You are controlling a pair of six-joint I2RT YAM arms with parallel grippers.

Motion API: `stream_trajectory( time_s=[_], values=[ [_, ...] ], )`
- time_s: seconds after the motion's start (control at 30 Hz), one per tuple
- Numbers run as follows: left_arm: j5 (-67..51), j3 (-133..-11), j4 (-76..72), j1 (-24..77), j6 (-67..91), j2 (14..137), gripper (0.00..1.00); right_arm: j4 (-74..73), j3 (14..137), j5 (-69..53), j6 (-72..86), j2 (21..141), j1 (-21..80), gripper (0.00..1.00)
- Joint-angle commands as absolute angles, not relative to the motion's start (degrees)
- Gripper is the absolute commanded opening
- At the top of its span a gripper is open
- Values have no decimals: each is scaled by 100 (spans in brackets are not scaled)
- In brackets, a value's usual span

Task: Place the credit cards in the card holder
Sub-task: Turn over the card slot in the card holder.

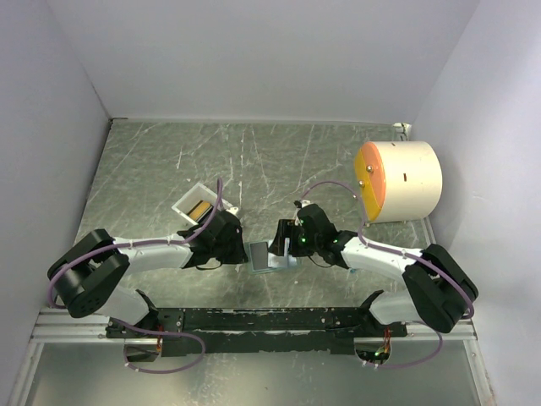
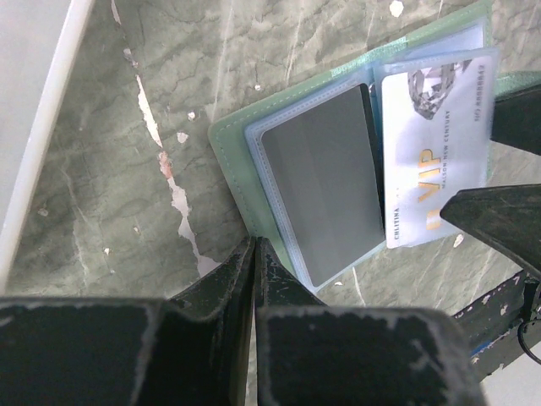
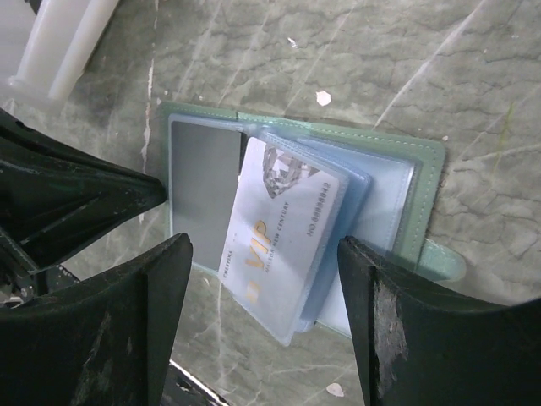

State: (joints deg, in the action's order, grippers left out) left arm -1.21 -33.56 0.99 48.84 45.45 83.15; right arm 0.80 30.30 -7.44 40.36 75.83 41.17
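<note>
The card holder point(image 1: 264, 256) lies open on the table between both grippers, sage-green border point(image 2: 226, 139) point(image 3: 423, 194) around light blue clear pockets. A grey card point(image 2: 325, 182) point(image 3: 203, 186) sits in its left pocket. A white credit card with gold "VIP" lettering point(image 2: 431, 144) point(image 3: 283, 237) lies tilted over the middle sleeves, its near end sticking out past the holder. My right gripper point(image 3: 266, 283) point(image 1: 283, 249) is open, one finger on each side of this card, with a gap to both. My left gripper point(image 2: 254, 245) point(image 1: 246, 250) is shut, its tips at the holder's near left edge.
A shallow white tray point(image 1: 188, 200) stands left of the holder with a yellow-orange card point(image 1: 200, 208) in it; its rim point(image 3: 59, 42) shows in the right wrist view. A large cream cylinder with an orange face point(image 1: 399, 180) lies at the right. White walls enclose the table.
</note>
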Motion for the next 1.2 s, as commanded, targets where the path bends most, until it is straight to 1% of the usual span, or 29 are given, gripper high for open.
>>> stream_trajectory(
  time_s=[0.0, 0.3, 0.87, 1.17],
  values=[
    [-254, -3349, -149, 4861, 4578, 8324, 14, 409, 2953, -995, 4220, 7562, 4135, 70],
    [-254, -3349, -123, 4865, 4588, 8255, 14, 1036, 2771, -1446, 4548, 7486, 4122, 70],
    [-244, -3351, -88, 4862, 4614, 8186, 14, 1180, 2759, -1537, 4558, 7446, 4122, 70],
    [-204, -3374, -48, 4865, 4649, 8096, 14, 1022, 2758, -1324, 4523, 7416, 4122, 67]
  ],
)
